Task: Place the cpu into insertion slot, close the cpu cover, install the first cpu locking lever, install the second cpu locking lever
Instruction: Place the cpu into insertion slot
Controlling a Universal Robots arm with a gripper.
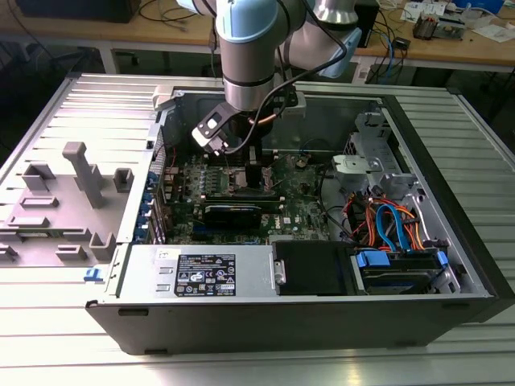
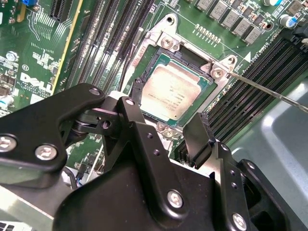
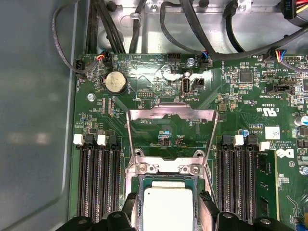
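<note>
Fingers [image 2: 137, 132] of the pincer [image 2: 162, 114] are standing spread, gripping nothing, one on each side of the insertion slot [image 2: 190, 58]. In both wrist views the cpu [image 2: 175, 91] is lying flat inside that slot, grey metal top facing up and edges sitting level within the dark wall, so it is looking seated rather than carried. The cpu cover [image 3: 171, 114] is standing raised at the side of the slot away from the pincer, its square window showing the green motherboard [image 3: 240, 96] behind, and a thin locking lever [image 2: 269, 91] is sticking out free past one corner of the slot. By its look the chip is handling as a light, rigid, smooth plate with little for a grip to bite on. I am judging that any hold should go on two opposite edges, square and gentle, keeping off the underside, where the contacts are probably the fragile part. The cover is looking like thin sheet metal, stiff enough to push at its free bar, and the lever like springy wire. In the exterior view the arm [image 1: 249, 48] is reaching down into the open computer case [image 1: 322, 314], which is resting on the slatted desk [image 1: 451, 358].
</note>
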